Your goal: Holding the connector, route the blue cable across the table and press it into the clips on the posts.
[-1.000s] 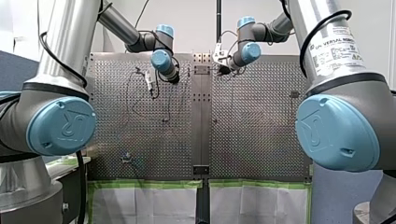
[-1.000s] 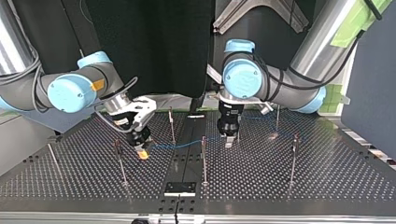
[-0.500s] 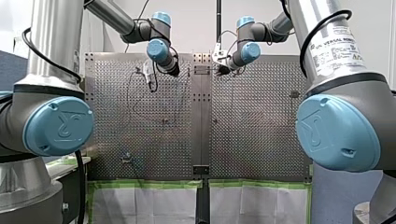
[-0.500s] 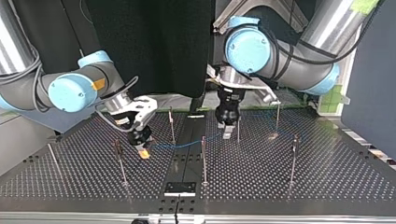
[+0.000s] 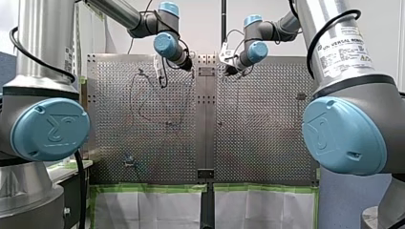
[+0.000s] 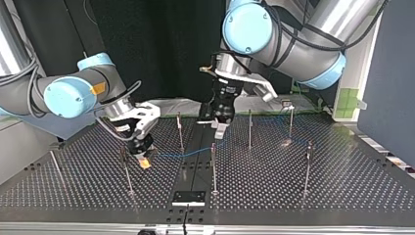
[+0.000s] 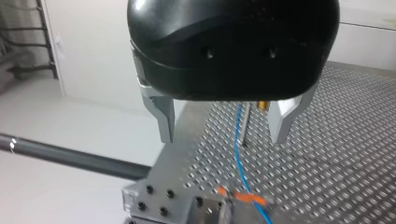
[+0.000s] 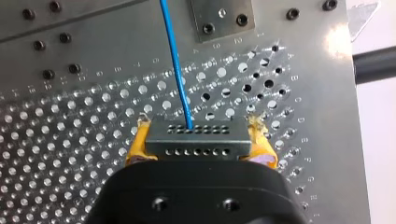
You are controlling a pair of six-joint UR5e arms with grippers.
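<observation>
Perforated table (image 5: 258, 133) fills the front view beneath a pale wall; my left gripper (image 5: 190, 67) and my right gripper (image 5: 228, 72) sit at its far end, too small to read. Top view: my right gripper is low over the table, the blue cable (image 6: 178, 154) running from it past a post (image 6: 213, 166); my left gripper hangs higher. Left wrist view: metal fingers (image 7: 164, 119) spread wide, touching nothing, cable below them; an orange item (image 7: 240, 196) is blurred. Right wrist view: yellow pads (image 8: 136, 145) clamp the connector (image 8: 196, 137), cable leaving its face.
</observation>
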